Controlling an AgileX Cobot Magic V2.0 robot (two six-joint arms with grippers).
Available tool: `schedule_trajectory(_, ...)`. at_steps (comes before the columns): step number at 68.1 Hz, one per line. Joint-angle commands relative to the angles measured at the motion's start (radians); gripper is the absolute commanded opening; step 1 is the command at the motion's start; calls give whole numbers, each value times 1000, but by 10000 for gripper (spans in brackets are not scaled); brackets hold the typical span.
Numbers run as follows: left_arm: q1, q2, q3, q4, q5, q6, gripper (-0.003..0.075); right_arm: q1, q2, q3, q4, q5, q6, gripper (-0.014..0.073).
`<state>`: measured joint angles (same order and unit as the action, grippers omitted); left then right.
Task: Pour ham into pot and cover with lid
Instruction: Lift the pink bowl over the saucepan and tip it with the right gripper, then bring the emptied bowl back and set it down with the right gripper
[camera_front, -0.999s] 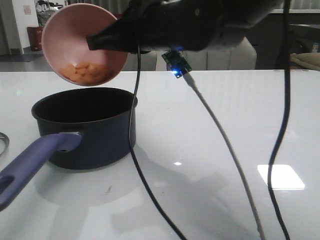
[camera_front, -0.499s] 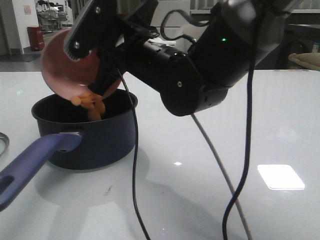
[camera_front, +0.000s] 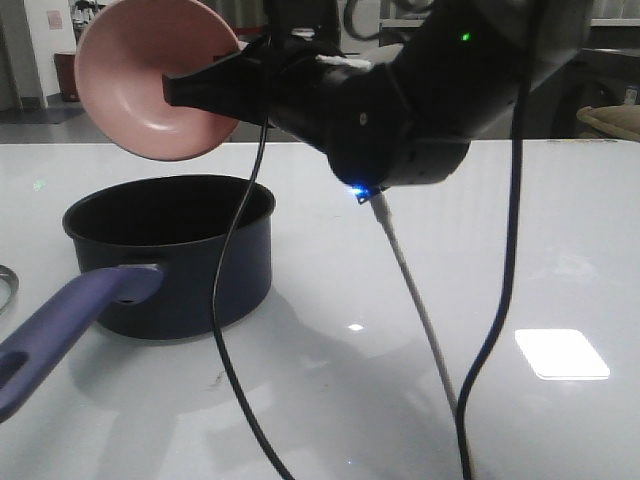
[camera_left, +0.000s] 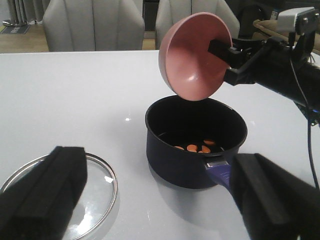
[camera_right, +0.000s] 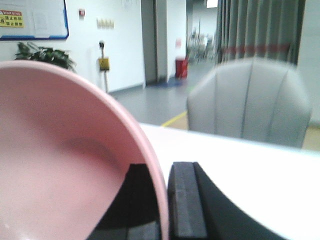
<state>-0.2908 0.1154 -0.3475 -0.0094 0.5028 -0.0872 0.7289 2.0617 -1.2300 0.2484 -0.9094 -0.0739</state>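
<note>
Right pincer (camera_right: 162, 210) clamps the rim of the pink bowl (camera_front: 150, 85): one finger inside the bowl, one outside, per the right wrist view. Bowl hangs in the air above the pot (camera_front: 180, 255), tipped on its side with the mouth facing outward, inside bare.

Pot sits upright on the white bench (camera_front: 480, 230). Ham (camera_left: 194, 147) lies on the pot's black floor, a few orange pieces, seen only from the left wrist view; the front view does not reach the bottom. Pot handle (camera_front: 60, 325) sticks out from the pot toward the front camera, angled to the robot's left.

Lid (camera_left: 82, 192) lies flat on the bench beside the pot, on the robot's left, apart from it. Front view catches only a sliver of its metal rim at the edge of the picture, next to the handle. Knob is not visible in any view.

Left pincer (camera_left: 165, 200) is spread wide, nothing between the fingers, hanging above the bench with the lid under one finger and the pot handle near the other.

Right arm's cables (camera_front: 235, 330) hang in front of the pot in the front view. Grey chairs (camera_left: 95, 25) stand beyond the bench, past the pot.
</note>
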Motion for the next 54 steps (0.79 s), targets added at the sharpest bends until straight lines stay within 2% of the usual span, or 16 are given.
schedule_trajectory(1,-6,9,-27,-3,-74,-1,638,-6,-144,-22,-9,138,56,129)
schedule_trajectory(11,-6,9,-27,-3,-74,-1,638,-20,-254,-22,-4,421,52,129)
schedule_trajectory(12,-6,9,-27,-3,-74,-1,638,-29,-278,-22,-4,495,52,129)
schedule_trajectory(24,-6,9,-27,-3,-74,-1,638,-106,-412,-22,-4,828,52,129)
schedule_trajectory(38,-6,9,-27,-3,-74,-1,638,-265,-497,-22,-4,1114,52,129)
schedule_trajectory(54,-6,9,-27,-3,-74,-1,638,-413,-484,-21,-4,1327,52,129)
